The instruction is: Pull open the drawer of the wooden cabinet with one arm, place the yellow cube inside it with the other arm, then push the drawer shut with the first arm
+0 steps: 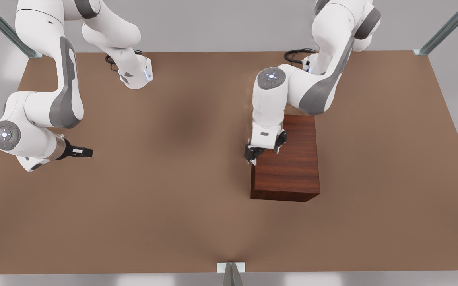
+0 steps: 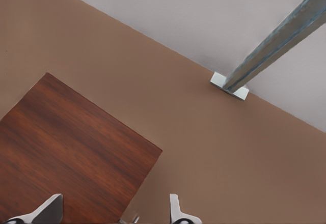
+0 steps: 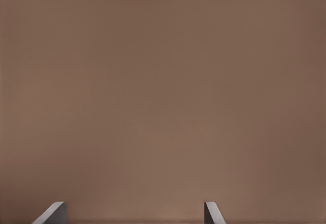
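The wooden cabinet [image 1: 288, 163] stands on the table toward the front view's right, and I see its top from above. No drawer tray juts out from it, and the drawer front is hidden. My left gripper [image 1: 263, 147] hangs open over the cabinet's edge nearest the front view's left. In the left wrist view its fingers [image 2: 50, 210] straddle the corner of the cabinet [image 2: 66, 147], with a small silver bit [image 2: 130, 218] between them. My right gripper [image 1: 87, 152] waits low over bare table at the front view's far left, and it is open [image 3: 135, 215]. The yellow cube is out of view.
The brown table [image 1: 173, 198] spreads wide between the two arms. Metal frame posts stand at the far corners [image 1: 422, 51] and one bracket sits at the near edge [image 1: 231, 267]. One post [image 2: 275, 51] shows beyond the cabinet in the left wrist view.
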You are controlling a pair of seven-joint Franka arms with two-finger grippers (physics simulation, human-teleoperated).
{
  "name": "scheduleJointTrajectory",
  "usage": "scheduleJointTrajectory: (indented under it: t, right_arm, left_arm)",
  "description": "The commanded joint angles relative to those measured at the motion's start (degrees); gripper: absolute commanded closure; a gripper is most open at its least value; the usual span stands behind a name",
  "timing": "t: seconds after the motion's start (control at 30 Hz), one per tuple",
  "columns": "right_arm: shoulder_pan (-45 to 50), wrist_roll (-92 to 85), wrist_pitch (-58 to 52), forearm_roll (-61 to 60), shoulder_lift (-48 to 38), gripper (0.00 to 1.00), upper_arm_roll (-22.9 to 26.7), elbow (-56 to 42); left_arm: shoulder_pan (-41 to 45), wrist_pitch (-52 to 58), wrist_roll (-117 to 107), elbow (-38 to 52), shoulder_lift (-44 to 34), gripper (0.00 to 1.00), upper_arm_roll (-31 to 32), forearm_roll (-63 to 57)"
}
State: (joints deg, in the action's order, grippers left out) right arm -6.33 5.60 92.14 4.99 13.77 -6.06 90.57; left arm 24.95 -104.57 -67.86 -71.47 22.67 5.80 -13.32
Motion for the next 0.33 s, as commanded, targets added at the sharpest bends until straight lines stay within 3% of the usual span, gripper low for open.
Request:
scheduleJointTrajectory:
  t: [0.0, 0.03, 0.07, 0.3]
  right_arm:
    - [0.0, -1.29, -0.03, 0.02, -0.06, 0.0, -0.01, -0.04]
    - [0.0, -1.29, -0.03, -0.06, -0.06, 0.0, -0.01, 0.05]
    - [0.0, -1.29, 0.05, -0.06, -0.06, 0.0, -0.01, 0.05]
    - [0.0, -1.29, -0.03, 0.02, -0.06, 0.0, -0.01, 0.05]
  left_arm:
    - [-12.81, 16.94, 60.02, 0.19, -2.8, 0.0, -0.09, 11.82]
    - [-18.96, 17.31, 70.83, -3.31, -5.34, 0.0, -0.09, 12.27]
    - [-20.91, 3.53, 71.38, -20.42, -15.35, 0.0, -0.43, 12.79]
    - [-20.38, 1.92, 67.95, -16.07, -11.94, 0.0, -0.88, 12.88]
